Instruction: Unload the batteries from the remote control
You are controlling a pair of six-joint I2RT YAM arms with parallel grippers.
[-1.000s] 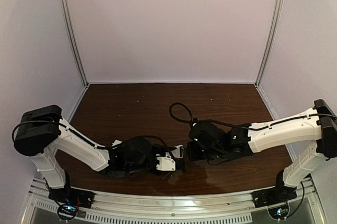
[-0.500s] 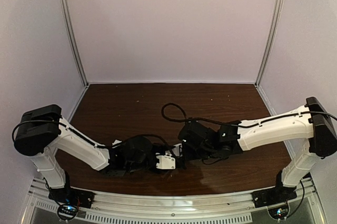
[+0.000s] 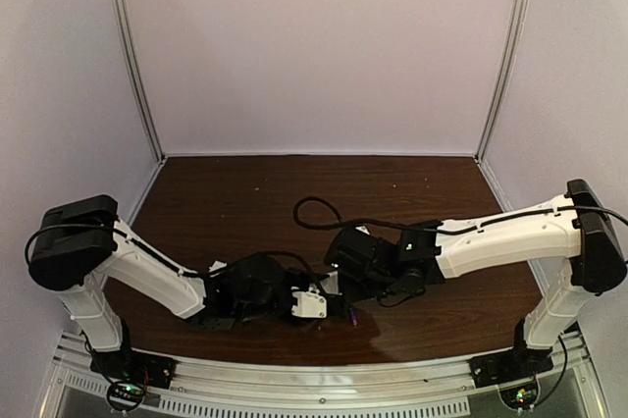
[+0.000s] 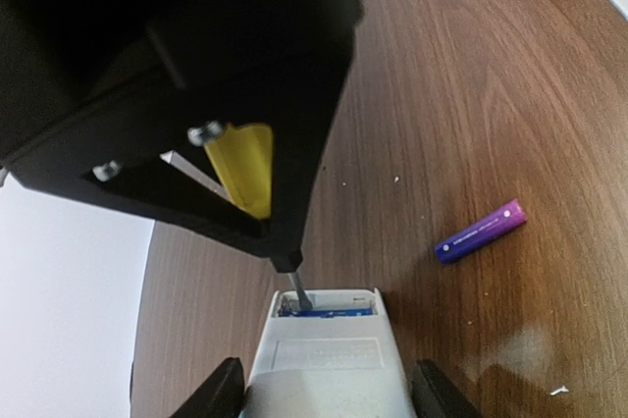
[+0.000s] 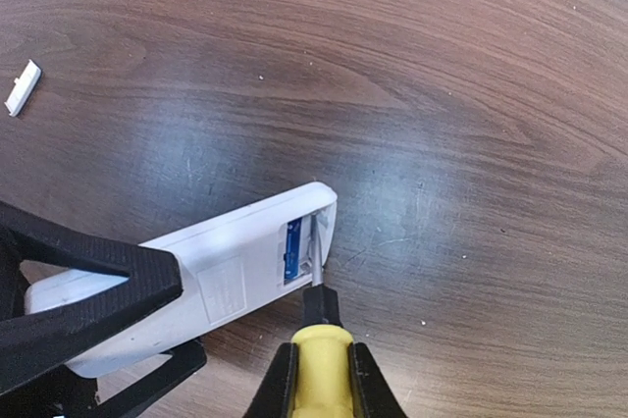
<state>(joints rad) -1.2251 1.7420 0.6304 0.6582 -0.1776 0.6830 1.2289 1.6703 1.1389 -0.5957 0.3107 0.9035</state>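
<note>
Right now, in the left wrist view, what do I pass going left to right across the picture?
yellow screwdriver handle → remote control → loose purple battery. The screwdriver's tip sits over the remote's open end, so I leave it out of the order.

Dark wood-grain table [image 5: 471, 65], smooth with soft sheen, few pale specks. White remote control [image 5: 235, 246], smooth matt plastic. Purple battery [image 4: 481, 231], glossy metallic wrap. Translucent yellow plastic handle, bare metal shaft on screwdriver [image 5: 319, 369]. Small white cover piece [image 5: 22, 87], plain plastic.
</note>
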